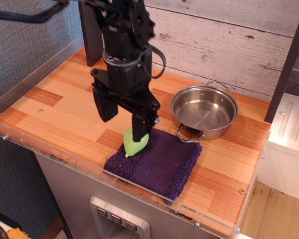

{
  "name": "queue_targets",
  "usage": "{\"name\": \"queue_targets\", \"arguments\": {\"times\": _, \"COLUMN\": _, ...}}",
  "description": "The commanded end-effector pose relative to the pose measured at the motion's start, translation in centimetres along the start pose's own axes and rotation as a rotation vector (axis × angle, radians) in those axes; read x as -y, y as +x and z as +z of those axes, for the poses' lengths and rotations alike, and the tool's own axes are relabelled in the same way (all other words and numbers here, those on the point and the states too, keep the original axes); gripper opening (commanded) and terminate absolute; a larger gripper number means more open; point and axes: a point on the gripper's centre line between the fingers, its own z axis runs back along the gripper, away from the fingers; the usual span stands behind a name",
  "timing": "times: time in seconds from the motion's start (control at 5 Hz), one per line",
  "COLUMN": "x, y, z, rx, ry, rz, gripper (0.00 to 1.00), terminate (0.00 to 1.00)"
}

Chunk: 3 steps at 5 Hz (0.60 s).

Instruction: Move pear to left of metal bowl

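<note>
The light green pear (132, 146) lies on the back left part of a purple cloth (157, 162), its pointed tip toward the front. The black gripper (122, 122) hangs open right over it. Its right finger (141, 128) covers the pear's upper part and its left finger (104, 107) stands over the bare wood to the left. The jaws are spread wider than the pear. The shiny metal bowl (204, 110) with wire loop handles stands empty to the right, just behind the cloth.
The wooden counter (55, 112) has a clear acrylic rim along its front and left edges. A plank wall runs along the back. A dark post (286, 59) stands at the right. The arm hides the back left of the counter.
</note>
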Motion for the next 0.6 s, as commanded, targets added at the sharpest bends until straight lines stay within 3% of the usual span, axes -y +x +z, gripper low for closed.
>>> {"name": "queue_targets", "arguments": {"times": 0.0, "x": 0.61, "y": 1.35, "z": -0.75, "rx": -0.009, "ry": 0.025, "rz": 0.001, "gripper": 1.00, "terminate": 0.00}}
{"name": "queue_targets", "arguments": {"times": 0.4, "x": 1.49, "y": 2.02, "z": -1.66, "rx": -0.037, "ry": 0.021, "rz": -0.013, "gripper": 1.00, "terminate": 0.00}}
